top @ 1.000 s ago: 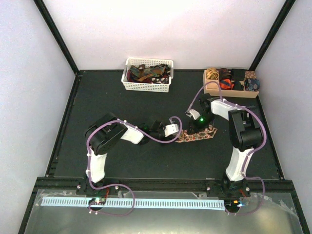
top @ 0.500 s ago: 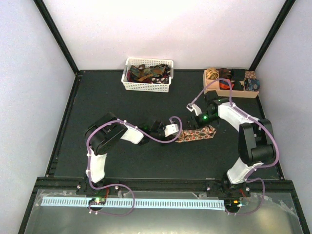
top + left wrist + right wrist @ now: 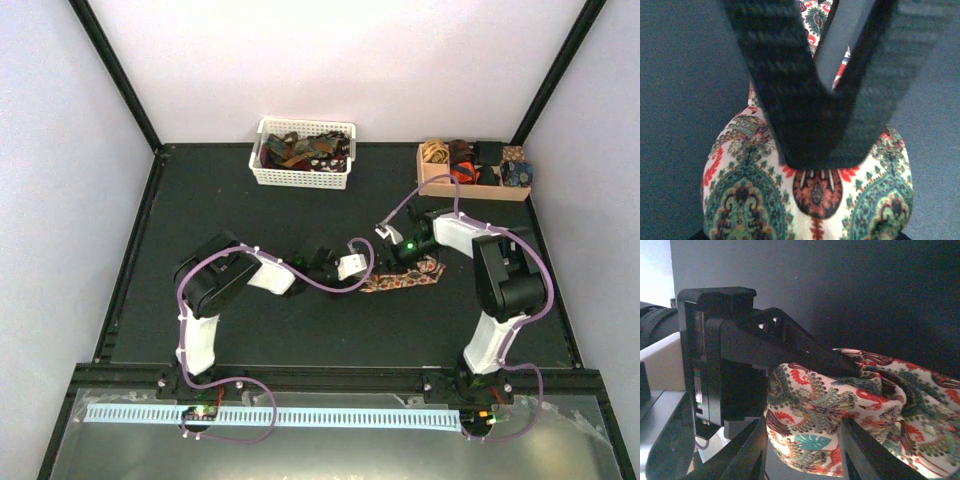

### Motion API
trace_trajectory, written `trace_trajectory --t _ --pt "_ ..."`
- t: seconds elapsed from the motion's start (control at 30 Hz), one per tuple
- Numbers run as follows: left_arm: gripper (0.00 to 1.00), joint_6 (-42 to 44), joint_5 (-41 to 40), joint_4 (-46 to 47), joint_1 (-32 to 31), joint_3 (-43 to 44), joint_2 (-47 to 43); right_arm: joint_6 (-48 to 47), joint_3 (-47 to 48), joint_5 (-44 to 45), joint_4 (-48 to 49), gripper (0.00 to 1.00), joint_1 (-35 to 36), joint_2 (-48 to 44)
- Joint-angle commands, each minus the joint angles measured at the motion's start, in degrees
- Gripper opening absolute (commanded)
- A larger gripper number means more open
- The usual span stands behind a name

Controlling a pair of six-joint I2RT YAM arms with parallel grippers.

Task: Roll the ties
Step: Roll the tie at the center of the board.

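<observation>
A floral tie (image 3: 408,277) in red, green and beige lies on the black table, its left end wound into a roll (image 3: 815,410). My left gripper (image 3: 366,274) is shut on that roll, and in the left wrist view the right gripper's dark fingers (image 3: 790,100) make a V over the patterned fabric (image 3: 750,200). My right gripper (image 3: 398,262) comes in from the right and is open. Its two fingers (image 3: 752,452) stand either side of the roll, close against the cloth. The left gripper's black body (image 3: 735,370) fills the left of the right wrist view.
A white slatted basket (image 3: 300,180) holding several loose ties (image 3: 300,150) stands at the back centre. A tan wooden compartment box (image 3: 470,188) with rolled ties (image 3: 460,158) sits at the back right. Purple cables loop off both arms.
My right gripper opened, swung away to the right, then came back to straddle the roll. The left gripper kept its hold and has not moved.
</observation>
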Motion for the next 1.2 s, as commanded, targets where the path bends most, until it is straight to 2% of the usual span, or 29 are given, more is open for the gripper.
trace_trajectory --t 0.0,0.17,0.2,0.3,0.37,0.4,0.47,0.67,0.8,1.0,1.17 --pt "0.33 -0.5 -3.9 -7.5 0.7 -0.2 2.0 1.1 0.8 0.2 0.7 0.37 1.1 1.2" --pt "0.34 -0.6 -3.8 -7.5 0.7 -0.4 2.0 -2.5 2.7 5.3 -3.0 0.04 1.1 1.7" --pt "0.35 -0.7 -3.7 -7.5 0.7 -0.4 2.0 -3.2 2.6 6.2 -3.5 0.02 1.0 1.6" --pt "0.36 -0.8 -3.3 -7.0 0.7 -0.7 1.8 -4.7 1.9 8.5 -4.1 0.01 0.5 1.2" --pt "0.43 -0.7 -2.9 -6.5 0.8 -0.9 1.7 -5.0 1.1 9.2 -3.8 0.01 -0.3 1.1" --pt "0.48 -0.8 -2.7 -6.0 0.9 -1.0 1.5 -5.1 0.7 9.5 -3.5 0.01 -0.7 1.1" --pt "0.65 -1.4 -0.9 -3.8 1.2 -2.1 0.5 -5.6 -0.1 9.9 -3.2 0.01 -1.5 1.2" --pt "0.98 -2.6 2.7 3.6 1.7 -5.3 -3.3 -6.7 -1.4 11.4 -2.9 0.01 -3.9 1.1" --pt "0.99 -4.2 0.3 4.1 1.7 -4.9 -4.1 -7.2 -2.3 12.7 -2.8 0.01 -5.5 1.0" --pt "0.99 -7.0 -3.2 -8.9 0.3 4.3 -0.6 -7.2 -2.4 12.3 -2.8 0.01 -6.4 0.8" --pt "0.99 -6.0 -2.7 -9.7 -1.5 5.9 0.5 -6.5 -2.6 13.0 -2.5 0.01 -6.4 1.1"
